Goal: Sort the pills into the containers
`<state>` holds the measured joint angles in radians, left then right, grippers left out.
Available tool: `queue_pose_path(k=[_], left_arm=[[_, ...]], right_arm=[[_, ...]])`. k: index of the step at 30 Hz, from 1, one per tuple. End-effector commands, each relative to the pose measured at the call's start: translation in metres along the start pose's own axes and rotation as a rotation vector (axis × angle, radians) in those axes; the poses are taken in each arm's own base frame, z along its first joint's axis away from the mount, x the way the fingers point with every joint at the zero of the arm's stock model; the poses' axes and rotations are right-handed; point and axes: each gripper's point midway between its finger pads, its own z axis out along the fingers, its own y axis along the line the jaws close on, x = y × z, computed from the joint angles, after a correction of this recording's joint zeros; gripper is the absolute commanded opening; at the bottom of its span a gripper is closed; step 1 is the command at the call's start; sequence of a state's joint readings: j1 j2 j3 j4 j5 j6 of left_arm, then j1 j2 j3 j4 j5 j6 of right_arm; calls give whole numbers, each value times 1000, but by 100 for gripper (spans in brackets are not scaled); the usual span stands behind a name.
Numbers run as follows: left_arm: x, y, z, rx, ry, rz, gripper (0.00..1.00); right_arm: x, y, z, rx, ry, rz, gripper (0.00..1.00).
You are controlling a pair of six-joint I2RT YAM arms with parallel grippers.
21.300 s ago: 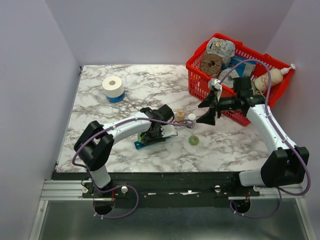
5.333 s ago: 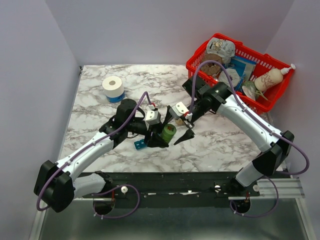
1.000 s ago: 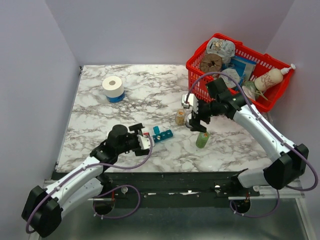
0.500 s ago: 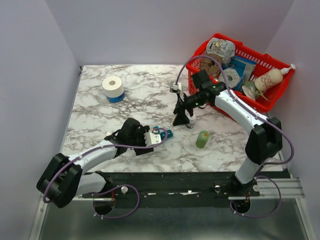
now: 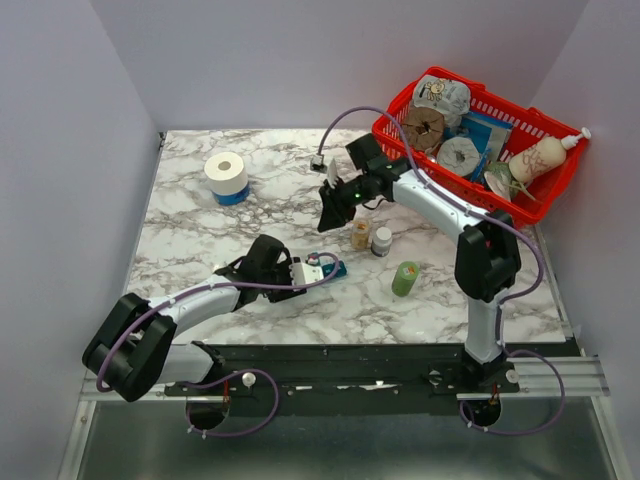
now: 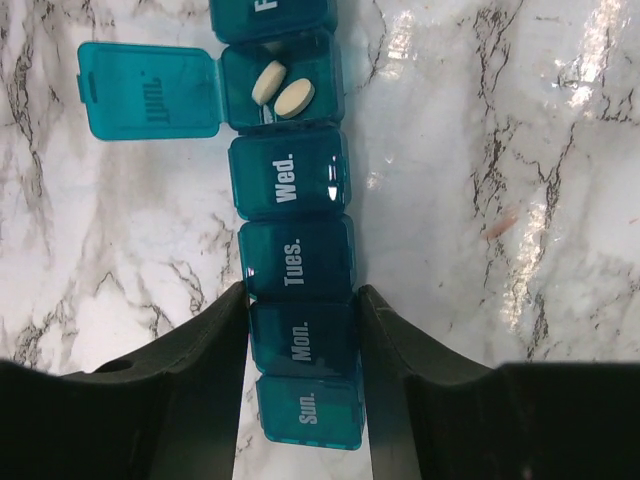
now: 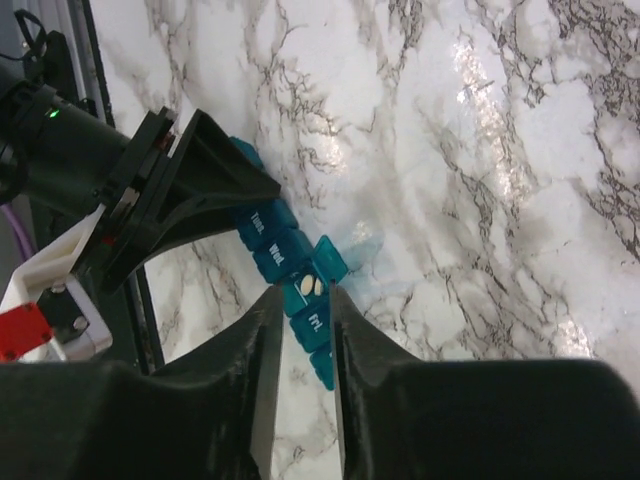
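Squeezing the blue pill box (image 5: 330,268) near the top view's lower middle, my left gripper (image 6: 300,300) steadies it. My right gripper (image 5: 335,210) is moving sideways above the bottles (image 5: 361,234), fingers slightly apart, empty. Two pills (image 6: 282,88) are in; more can follow.

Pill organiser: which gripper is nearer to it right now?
Left. The left gripper grips the pill organiser at its Mon-Tues end; the right gripper hangs apart from it, farther back by the small bottles.
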<state>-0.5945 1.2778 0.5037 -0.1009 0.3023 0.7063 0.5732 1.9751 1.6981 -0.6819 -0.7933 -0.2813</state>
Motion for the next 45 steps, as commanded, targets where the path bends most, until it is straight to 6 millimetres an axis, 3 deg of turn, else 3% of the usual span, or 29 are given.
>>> queue_pose_path(k=[1, 2, 7, 15, 24, 31, 39, 45], left_arm=[[7, 4, -1, -27, 33, -18, 34], [7, 4, -1, -28, 31, -25, 33], [4, 3, 1, -20, 23, -40, 25], [0, 2, 2, -7, 11, -50, 18], [0, 1, 3, 0, 6, -67, 15], [0, 1, 4, 5, 12, -81, 15], [3, 2, 6, -3, 31, -98, 15], [4, 3, 6, -4, 41, -113, 15]], right_arm=[[-3, -13, 31, 53, 32, 42, 28], [-6, -15, 34, 60, 34, 36, 28], [15, -34, 62, 109, 113, 82, 23], [37, -51, 78, 144, 172, 78, 23], [53, -35, 86, 73, 216, 61, 20], [58, -17, 74, 29, 227, 34, 16], [47, 6, 57, -11, 186, 14, 15], [56, 16, 56, -49, 194, 31, 15]])
